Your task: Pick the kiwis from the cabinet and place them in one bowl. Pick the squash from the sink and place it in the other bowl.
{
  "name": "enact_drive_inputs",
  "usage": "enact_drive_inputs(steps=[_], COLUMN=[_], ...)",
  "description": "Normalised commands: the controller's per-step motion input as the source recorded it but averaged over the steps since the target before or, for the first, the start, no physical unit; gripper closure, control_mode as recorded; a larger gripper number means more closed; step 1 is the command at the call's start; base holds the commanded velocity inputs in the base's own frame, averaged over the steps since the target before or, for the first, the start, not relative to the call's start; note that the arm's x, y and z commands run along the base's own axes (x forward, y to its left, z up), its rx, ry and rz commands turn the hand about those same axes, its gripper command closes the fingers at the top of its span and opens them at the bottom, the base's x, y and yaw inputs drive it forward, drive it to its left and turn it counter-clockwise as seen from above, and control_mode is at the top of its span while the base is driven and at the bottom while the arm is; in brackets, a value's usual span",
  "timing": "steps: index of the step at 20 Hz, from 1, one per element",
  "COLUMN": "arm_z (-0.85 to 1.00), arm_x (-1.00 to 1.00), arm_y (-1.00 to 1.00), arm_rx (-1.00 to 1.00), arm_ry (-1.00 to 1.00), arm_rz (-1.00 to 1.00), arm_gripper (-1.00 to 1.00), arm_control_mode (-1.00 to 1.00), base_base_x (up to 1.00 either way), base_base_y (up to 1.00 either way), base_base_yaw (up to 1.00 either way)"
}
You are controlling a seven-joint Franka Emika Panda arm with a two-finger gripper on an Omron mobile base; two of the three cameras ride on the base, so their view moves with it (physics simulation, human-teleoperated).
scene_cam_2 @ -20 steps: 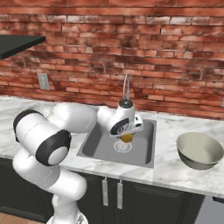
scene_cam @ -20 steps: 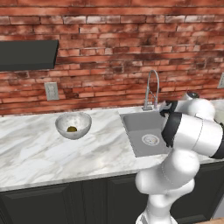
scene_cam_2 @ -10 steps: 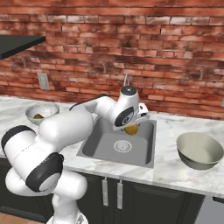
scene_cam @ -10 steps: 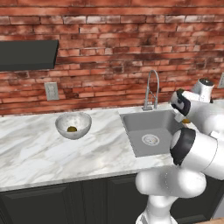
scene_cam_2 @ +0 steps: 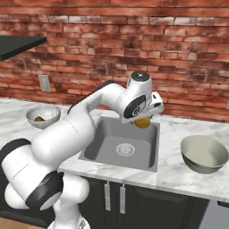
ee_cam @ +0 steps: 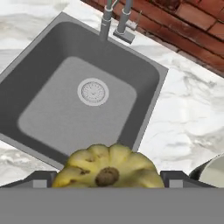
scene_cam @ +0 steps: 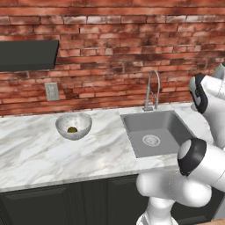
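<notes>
at the far left of the left base view the cabinet (scene_cam: 27, 55) is seen as a flat dark slab on the brick wall (scene_cam: 114, 52), with a wall socket (scene_cam: 52, 91) below it; in the right base view only a corner of the cabinet (scene_cam_2: 18, 46) is caught. on the marble bench (scene_cam: 39, 154), left of the basin, one bowl (scene_cam: 74, 125) is shown with a single small olive-green kiwi (scene_cam: 72, 129) lying in it; a second kiwi cannot be made out. one sink (scene_cam: 157, 132) is set into the bench, its round drain (scene_cam: 150, 140) near the middle and one curved chrome tap (scene_cam: 152, 90) at its back edge. the squash (scene_cam_2: 142, 121) is shown in the right base view as a yellow-orange lump held in the air above the sink's right rear part, under the white hand. in the hand view the squash (ee_cam: 109, 169) is seen from close: a ribbed yellow fruit with its brown stem end turned toward the camera, its broad side running across between the two finger tips. the claw (ee_cam: 108, 179) is spread wide and is pinching the squash from both sides, one dark finger tip (ee_cam: 41, 180) on each flank. at the far right of the right base view the other bowl (scene_cam_2: 205, 154) stands on the bench, well apart from the sink's edge, darker grey-green outside and paler inside; in the hand view only a sliver of its rim (ee_cam: 214, 170) is caught at the right edge. two bowls and one squash are counted in all.
</notes>
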Motion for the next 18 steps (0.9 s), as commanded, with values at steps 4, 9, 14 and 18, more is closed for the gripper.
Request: enact_drive_inputs(steps=[4, 9, 14, 18], arm_z=[0.47, 0.52, 0.07, -0.33], arm_x=[-0.44, -0.44, -0.18, 0.05], arm_y=[-0.58, -0.56, -0.61, -0.71], arm_rx=[0.0, 0.0, -0.01, -0.02], arm_ry=[-0.09, -0.07, -0.02, 0.06], arm_rz=[0.0, 0.0, 0.0, 0.01], arm_gripper=[1.0, 1.0, 1.0, 1.0], arm_control_mode=[-1.0, -1.0, -1.0, -1.0], base_base_x=[0.0, 0.0, 0.0, 0.0], base_base_y=[0.0, 0.0, 0.0, 0.0], base_base_yaw=[0.0, 0.0, 0.0, 0.0])
